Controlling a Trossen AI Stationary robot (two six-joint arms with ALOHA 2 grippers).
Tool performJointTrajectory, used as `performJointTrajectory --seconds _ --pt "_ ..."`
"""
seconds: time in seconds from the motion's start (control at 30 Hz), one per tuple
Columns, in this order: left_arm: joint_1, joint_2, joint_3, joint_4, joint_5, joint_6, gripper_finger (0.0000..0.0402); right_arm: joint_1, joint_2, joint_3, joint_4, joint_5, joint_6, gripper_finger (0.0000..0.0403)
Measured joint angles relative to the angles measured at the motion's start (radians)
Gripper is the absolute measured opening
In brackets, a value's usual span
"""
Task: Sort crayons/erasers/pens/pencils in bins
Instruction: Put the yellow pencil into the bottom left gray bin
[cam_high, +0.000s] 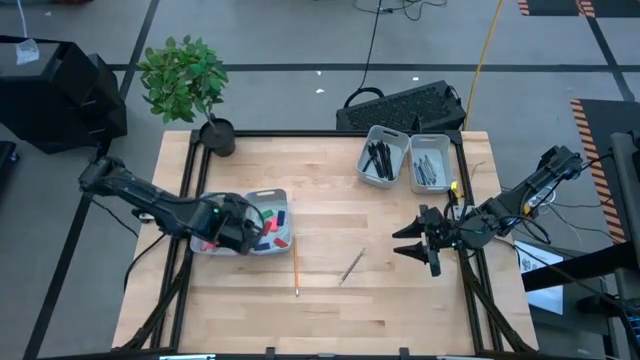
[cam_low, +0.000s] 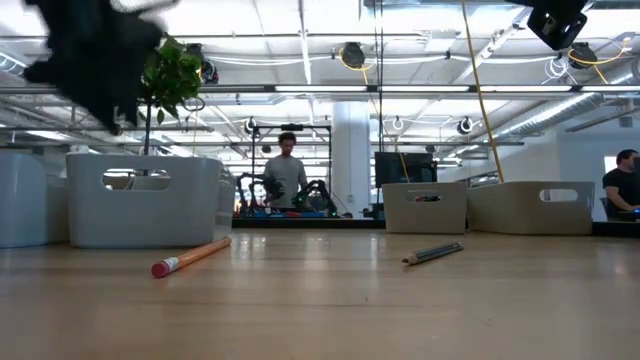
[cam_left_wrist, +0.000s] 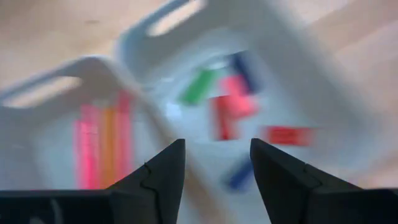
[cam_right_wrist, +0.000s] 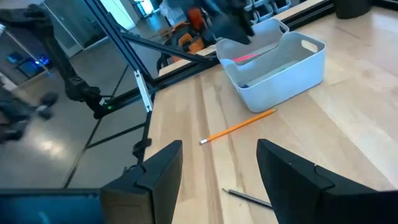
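Observation:
My left gripper hangs open and empty over the left pair of bins. One bin holds several erasers, among them a green one and a red one. The bin beside it holds pink and orange sticks. An orange pencil and a dark grey pencil lie flat on the table between the arms. My right gripper stands open and empty at the table's right side, its fingers pointing toward the two pencils.
The right pair of bins stands at the far right, holding black pens and dark sticks. A potted plant stands at the far left corner. A black case lies beyond the far edge. People show in the room behind.

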Motion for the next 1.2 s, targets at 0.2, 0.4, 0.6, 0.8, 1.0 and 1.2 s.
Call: performJointTrajectory --seconds 0.2,0.4,0.6,0.8,1.0,1.2 --pt "-0.059 0.042 0.174 0.203 -0.038 -0.021 0.0186 -0.008 -0.001 0.000 -0.025 0.033 0.019 0.0201" --pt "-0.174 0.224 0.322 0.425 -0.005 -0.075 0.0186 -0.008 -0.002 0.000 -0.034 -0.016 0.008 0.0201" --pt "-0.280 0.511 0.538 0.474 0.226 -0.392 0.0186 -0.007 -0.002 0.000 -0.038 -0.054 -0.075 0.0201" --pt "-0.382 0.735 0.803 0.433 0.189 -0.658 0.0186 0.004 -0.002 0.000 -0.032 -0.051 -0.098 0.0201" --pt "-0.458 0.935 1.115 0.251 0.092 -0.757 0.0168 0.063 0.007 0.000 -0.005 -0.051 -0.055 0.0201" --pt "-0.462 1.051 1.204 -0.018 -0.050 -0.807 0.0114 0.124 0.057 0.000 0.052 -0.049 -0.013 0.0201"
